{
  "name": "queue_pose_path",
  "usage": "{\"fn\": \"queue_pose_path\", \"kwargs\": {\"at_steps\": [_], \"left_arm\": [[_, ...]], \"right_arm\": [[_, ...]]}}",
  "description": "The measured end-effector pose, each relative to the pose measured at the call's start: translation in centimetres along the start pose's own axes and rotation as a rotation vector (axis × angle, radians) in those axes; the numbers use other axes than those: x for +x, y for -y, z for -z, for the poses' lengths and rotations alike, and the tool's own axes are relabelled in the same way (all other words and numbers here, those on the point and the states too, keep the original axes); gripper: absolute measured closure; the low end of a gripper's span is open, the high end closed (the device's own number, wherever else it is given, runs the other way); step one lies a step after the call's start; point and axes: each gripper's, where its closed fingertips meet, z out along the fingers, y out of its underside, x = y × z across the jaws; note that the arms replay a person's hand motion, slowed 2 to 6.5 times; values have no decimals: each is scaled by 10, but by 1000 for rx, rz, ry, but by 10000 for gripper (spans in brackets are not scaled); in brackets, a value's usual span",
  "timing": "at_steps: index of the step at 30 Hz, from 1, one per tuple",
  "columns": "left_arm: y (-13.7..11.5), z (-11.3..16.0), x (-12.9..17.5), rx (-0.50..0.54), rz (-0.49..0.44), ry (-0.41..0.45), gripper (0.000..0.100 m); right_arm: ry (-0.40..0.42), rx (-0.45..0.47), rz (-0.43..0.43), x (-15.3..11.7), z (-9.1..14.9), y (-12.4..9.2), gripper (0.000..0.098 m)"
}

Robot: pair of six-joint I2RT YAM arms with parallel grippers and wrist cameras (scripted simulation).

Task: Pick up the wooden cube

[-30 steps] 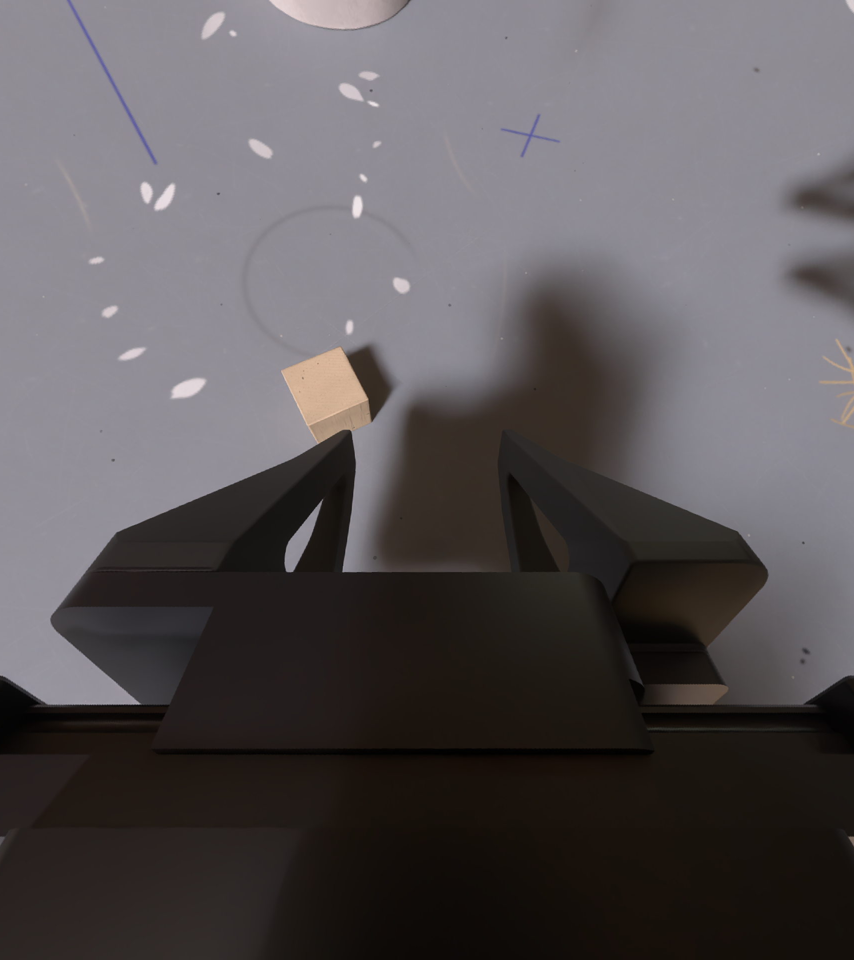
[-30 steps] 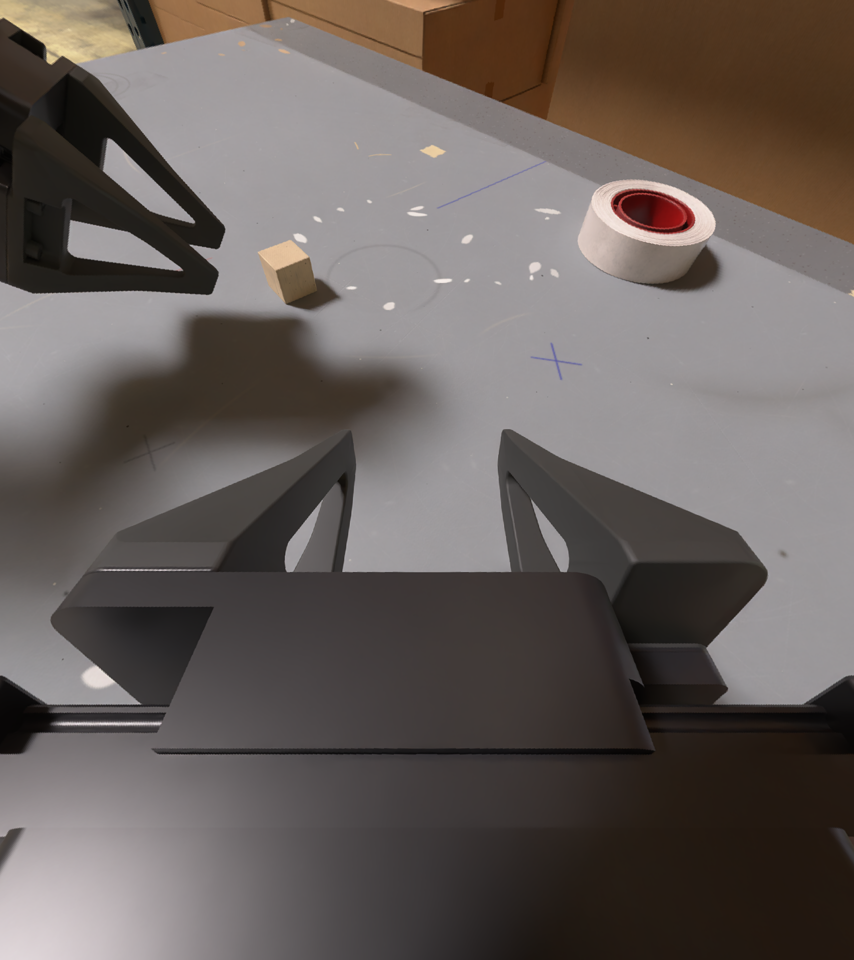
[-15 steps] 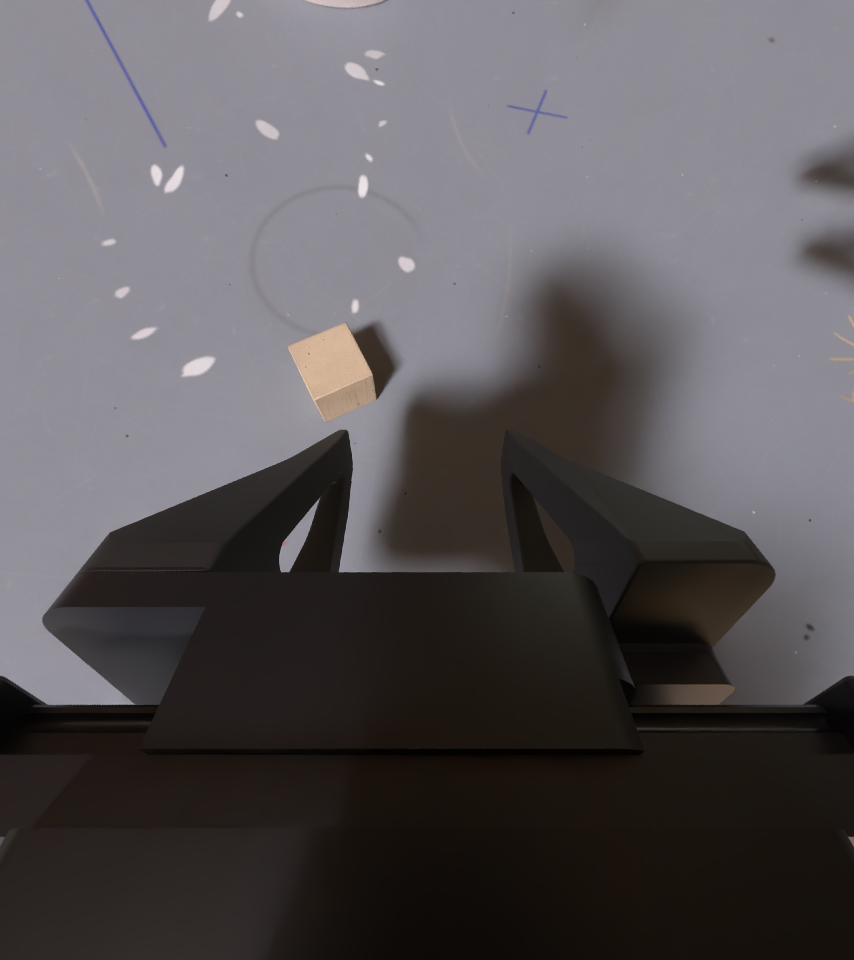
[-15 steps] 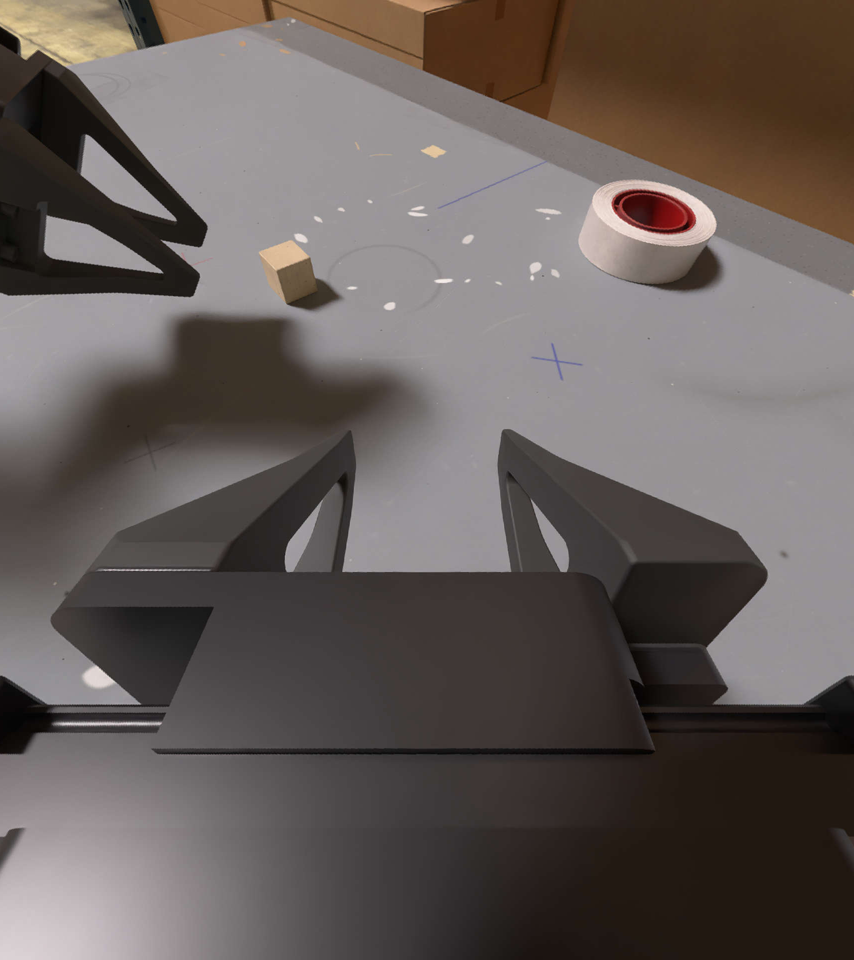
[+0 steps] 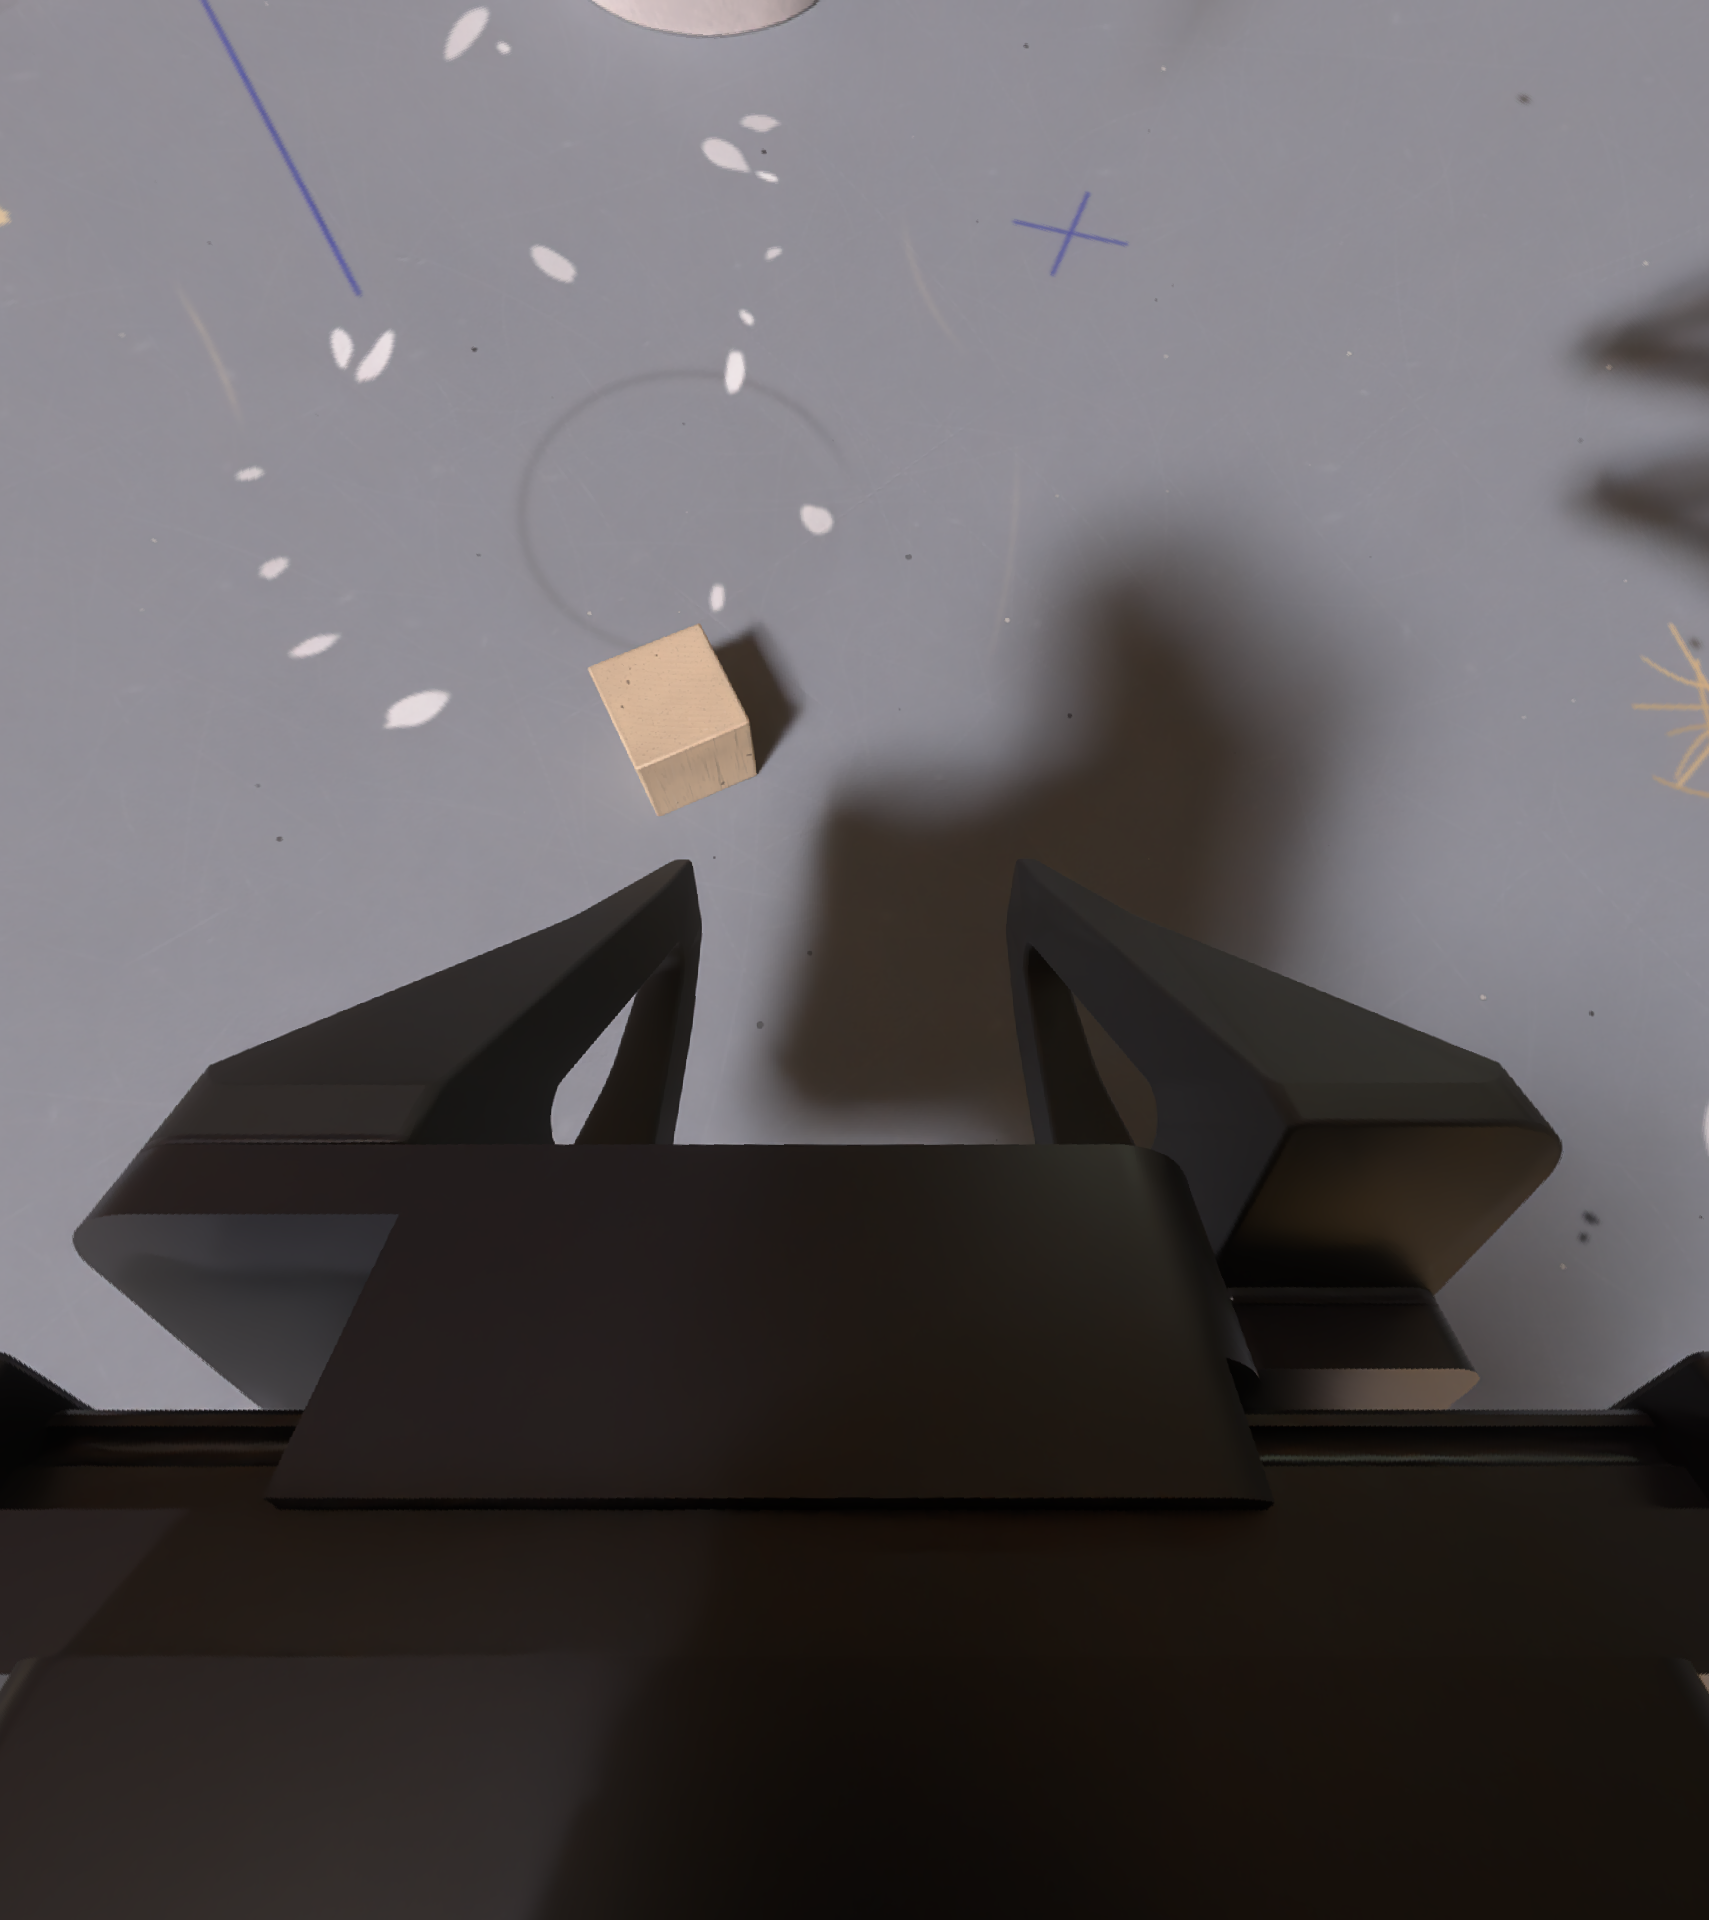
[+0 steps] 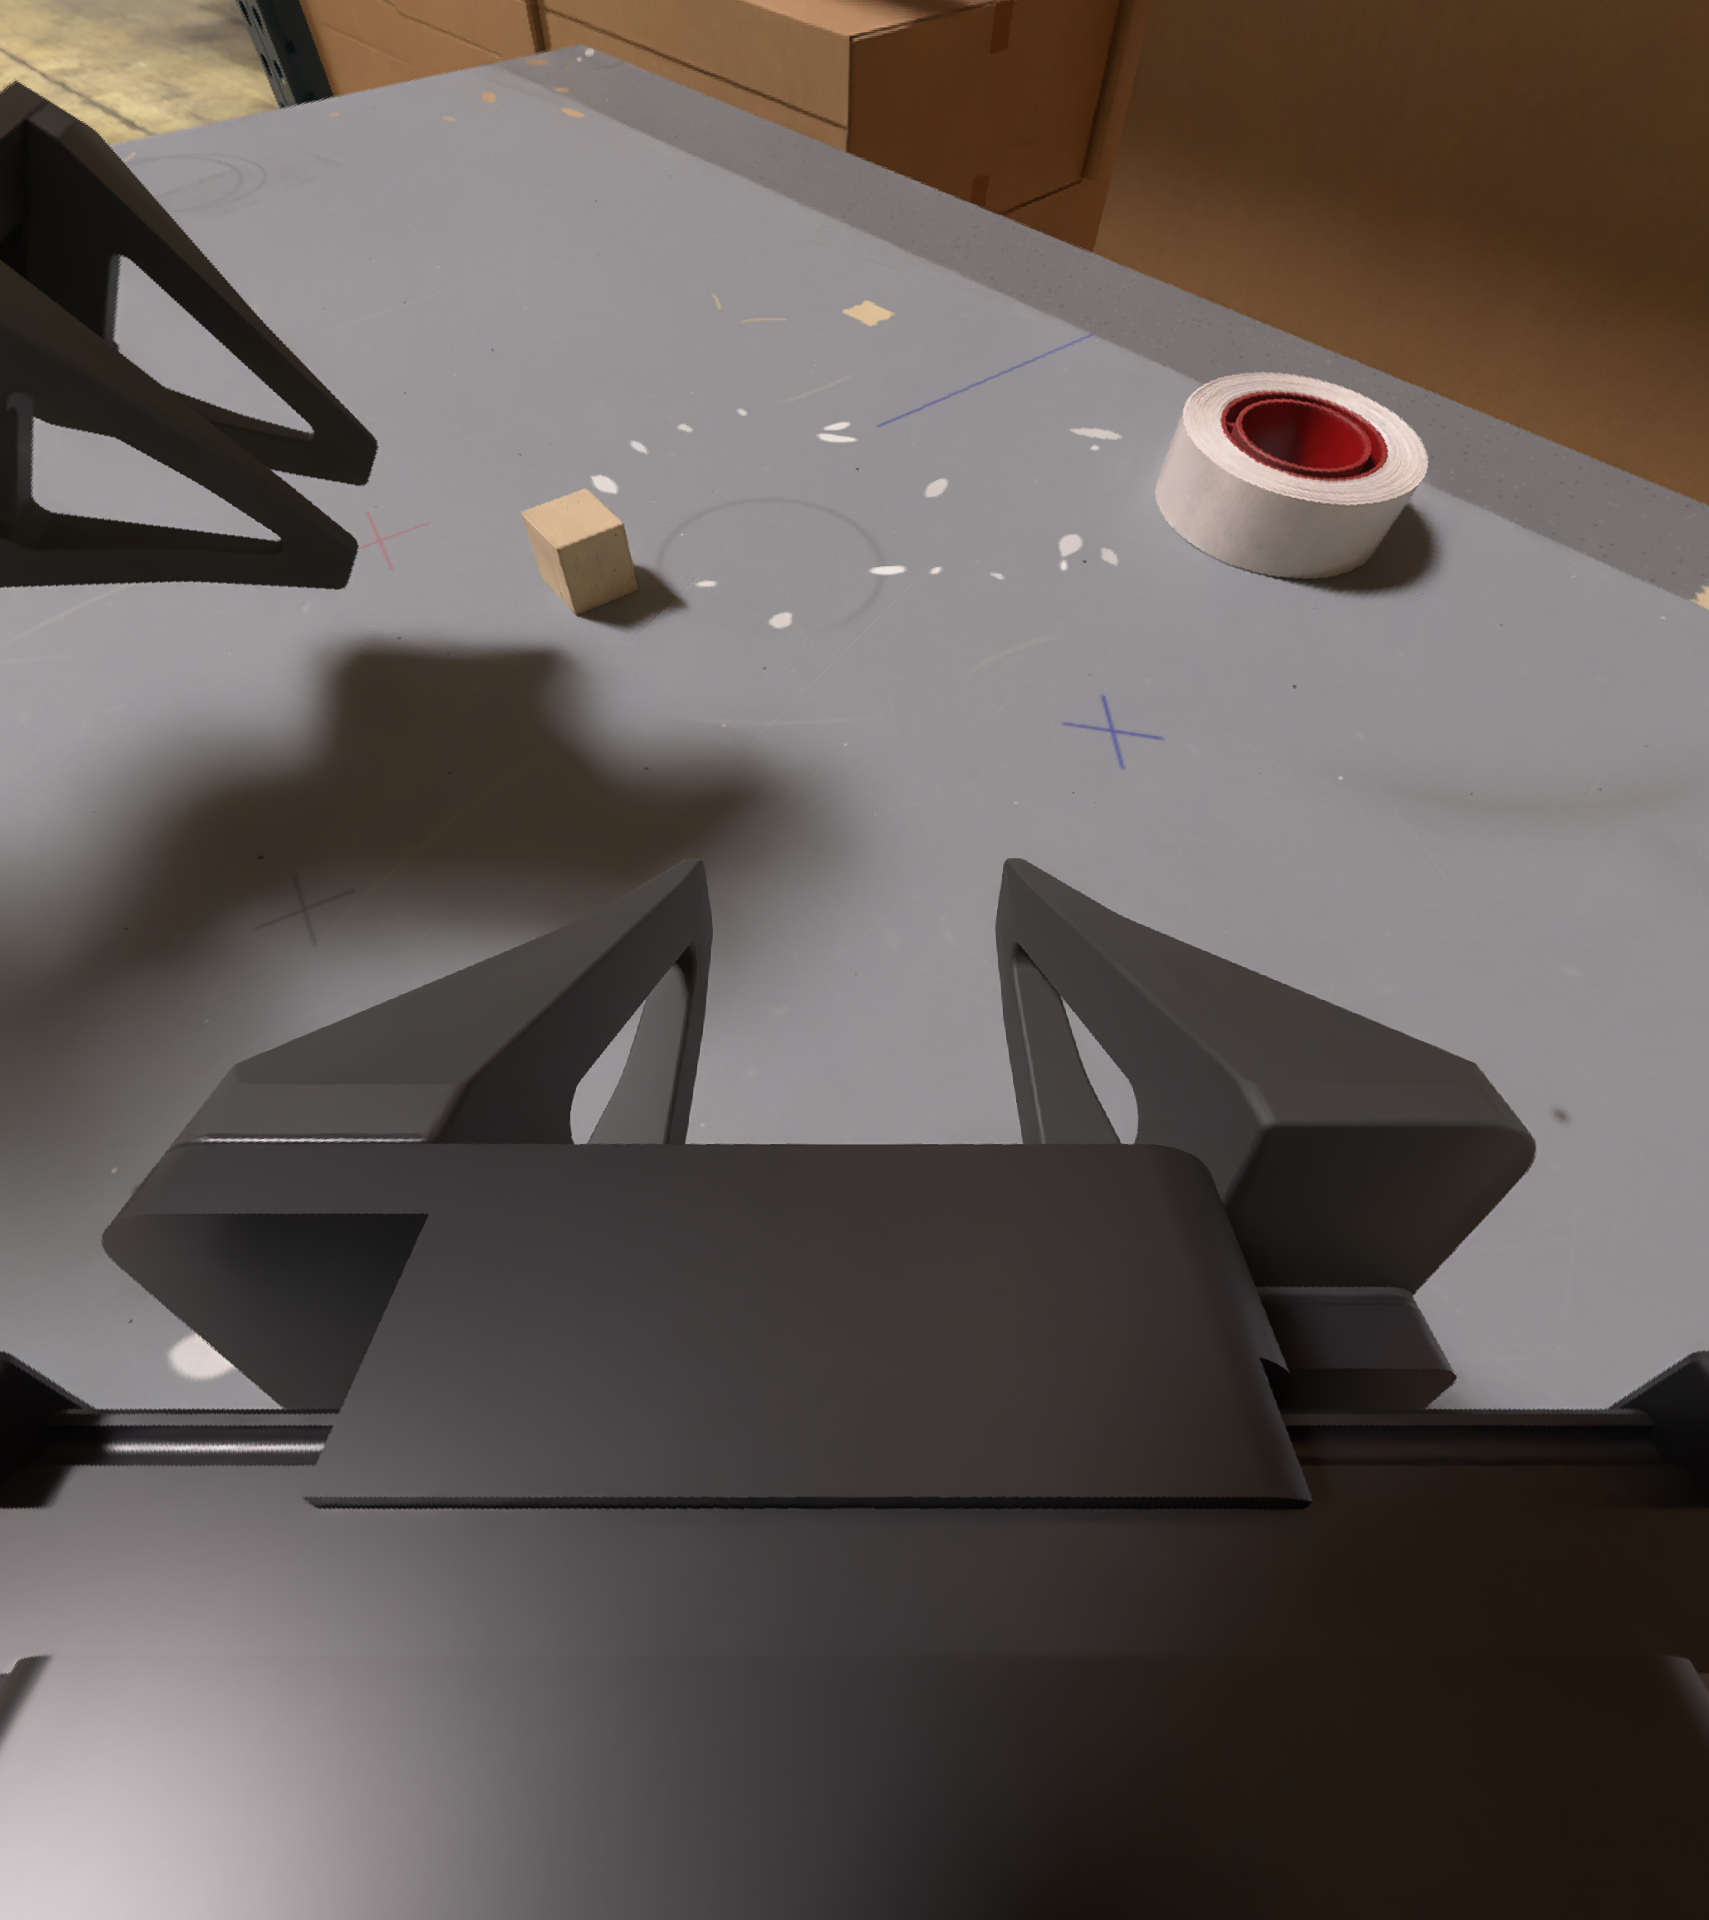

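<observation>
A small light wooden cube (image 5: 673,717) rests on the grey table, just ahead of and slightly left of my left gripper (image 5: 850,883), which is open and empty above the table. The cube also shows in the right wrist view (image 6: 580,549), with the left gripper (image 6: 351,499) hovering to its left, apart from it. My right gripper (image 6: 850,883) is open and empty, well short of the cube, over the table.
A white tape roll with a red core (image 6: 1291,473) stands at the far right near the table's edge; its rim shows in the left wrist view (image 5: 704,10). Cardboard boxes (image 6: 933,94) stand beyond the table. Paint flecks and pen marks dot the table (image 6: 1245,883).
My left gripper has drawn back away from the cube, so a gap has opened between its left fingertip and the cube. The cube and the right gripper have not moved.
</observation>
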Motion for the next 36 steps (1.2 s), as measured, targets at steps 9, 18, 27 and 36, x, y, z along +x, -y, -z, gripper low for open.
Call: {"fn": "queue_pose_path", "kwargs": {"at_steps": [9, 18, 27, 36], "left_arm": [[4, 10, -2, 24, -4, 23, 501], [2, 15, -1, 7, 1, 29, 512], [4, 14, -6, -132, 70, 68, 476], [21, -2, -14, -279, 118, 63, 489]], "right_arm": [[-1, 2, 2, 0, 0, 1, 510], [1, -1, 2, -1, 0, 0, 511], [2, 0, 5, -2, 0, 1, 511], [5, -1, 5, -3, 0, 1, 511]]}}
